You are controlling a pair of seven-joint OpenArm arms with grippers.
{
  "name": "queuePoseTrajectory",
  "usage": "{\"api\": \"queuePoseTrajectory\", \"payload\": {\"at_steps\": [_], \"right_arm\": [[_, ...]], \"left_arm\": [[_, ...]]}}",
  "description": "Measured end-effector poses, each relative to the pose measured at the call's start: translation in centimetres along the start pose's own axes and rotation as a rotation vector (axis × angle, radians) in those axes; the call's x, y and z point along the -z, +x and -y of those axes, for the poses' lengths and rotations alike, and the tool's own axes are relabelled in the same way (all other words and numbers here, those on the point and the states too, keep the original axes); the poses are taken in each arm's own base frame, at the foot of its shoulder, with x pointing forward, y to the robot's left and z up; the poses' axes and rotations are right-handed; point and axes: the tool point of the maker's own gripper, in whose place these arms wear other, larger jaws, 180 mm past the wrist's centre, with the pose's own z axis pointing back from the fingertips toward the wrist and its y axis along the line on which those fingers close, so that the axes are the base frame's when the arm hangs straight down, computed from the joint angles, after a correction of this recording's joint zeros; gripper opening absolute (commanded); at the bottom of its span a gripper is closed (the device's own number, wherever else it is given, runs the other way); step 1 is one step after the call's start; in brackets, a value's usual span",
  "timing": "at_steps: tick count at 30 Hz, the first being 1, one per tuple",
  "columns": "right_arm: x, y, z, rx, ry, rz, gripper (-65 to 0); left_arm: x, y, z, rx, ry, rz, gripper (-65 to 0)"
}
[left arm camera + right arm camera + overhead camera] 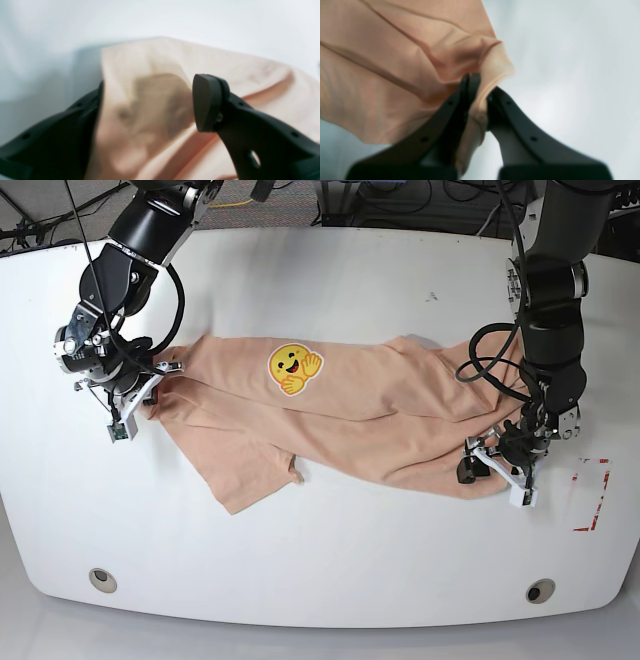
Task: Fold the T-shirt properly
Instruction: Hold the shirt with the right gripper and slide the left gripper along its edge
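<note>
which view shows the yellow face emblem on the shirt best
The base view: the yellow face emblem sits face-up on the T-shirt, sharp and whole. The left wrist view shows only blurred peach cloth between open jaws, no emblem. The right wrist view shows a pinched fold of cloth, no emblem either.

Both arms are chunky matte black tubes with black cables looping off them. The fingers are black molded plastic with small round holes, and there are white brackets near the tips.
</note>
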Motion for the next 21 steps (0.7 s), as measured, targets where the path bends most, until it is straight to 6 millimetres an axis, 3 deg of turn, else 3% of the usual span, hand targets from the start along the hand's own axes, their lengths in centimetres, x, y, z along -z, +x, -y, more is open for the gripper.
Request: {"api": "queuePoseTrajectory", "payload": {"at_steps": [4, 12, 21], "right_arm": [[0.0, 0.1, -0.1, 0.000, 0.002, 0.002, -64.2], [0.0, 0.1, -0.1, -0.001, 0.002, 0.002, -64.2], [-0.4, 0.5, 0.0, -0.011, -0.010, 0.016, -64.2]], "left_arm": [[0.5, -0.6, 1.1, -0.009, -0.020, -0.010, -65.0], [-0.2, -0.2, 0.7, 0.017, -0.002, 0.011, -65.0], [-5.3, 4.7, 0.2, 0.155, 0.073, 0.094, -65.0]]}}
